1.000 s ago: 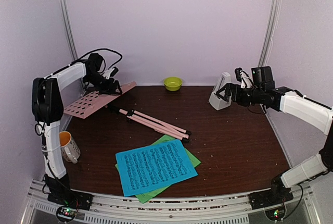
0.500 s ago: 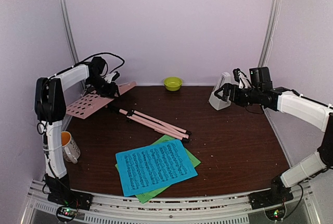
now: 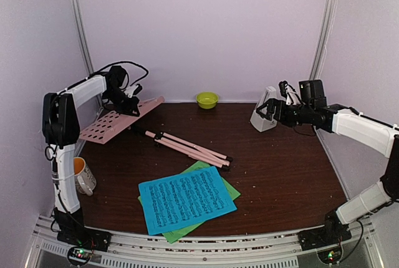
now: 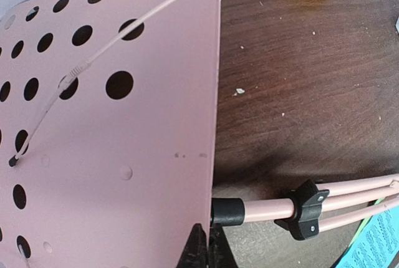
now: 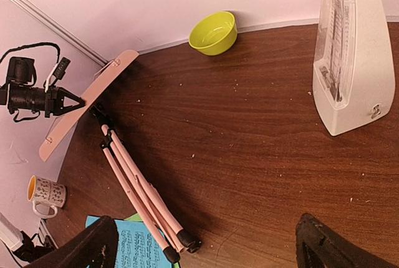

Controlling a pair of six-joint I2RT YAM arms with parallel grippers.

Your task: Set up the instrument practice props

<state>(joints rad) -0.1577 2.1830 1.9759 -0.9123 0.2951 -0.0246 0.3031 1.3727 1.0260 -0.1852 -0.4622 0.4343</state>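
Left gripper [image 3: 129, 96] sits upper left in the top view, pinched closed on the edge of the perforated plate of the pink metal music stand [image 3: 118, 121]. The plate is tilted, its far edge raised off the dark brown wooden table [image 3: 287, 168], its low edge near the left wall. In the left wrist view the dark fingertips [image 4: 206, 252] meet at the plate's edge at bottom centre, just beside the black collar where the pole joins. The stand's folded pink tripod legs [image 3: 187, 146] lie flat on the table, running diagonally from the plate toward frame centre, black tips pointing lower right. Right gripper [image 3: 272, 111] is upper right in the top view, jaws spread wide and holding nothing. It is close beside the small white pyramid metronome with clear plastic cover [image 5: 349, 62]; cannot tell if it touches. The metronome stands upright near the back wall, upper right of the right wrist view, beyond the fingers. The blue paper music sheet [image 3: 187, 199] lies lower centre, on top of the green paper music sheet [image 3: 229, 188], which shows only at the edges. The white ceramic mug with orange lining [image 3: 82, 174] is at the left table edge. The small lime-green bowl [image 3: 207, 99] is at back centre against the wall.
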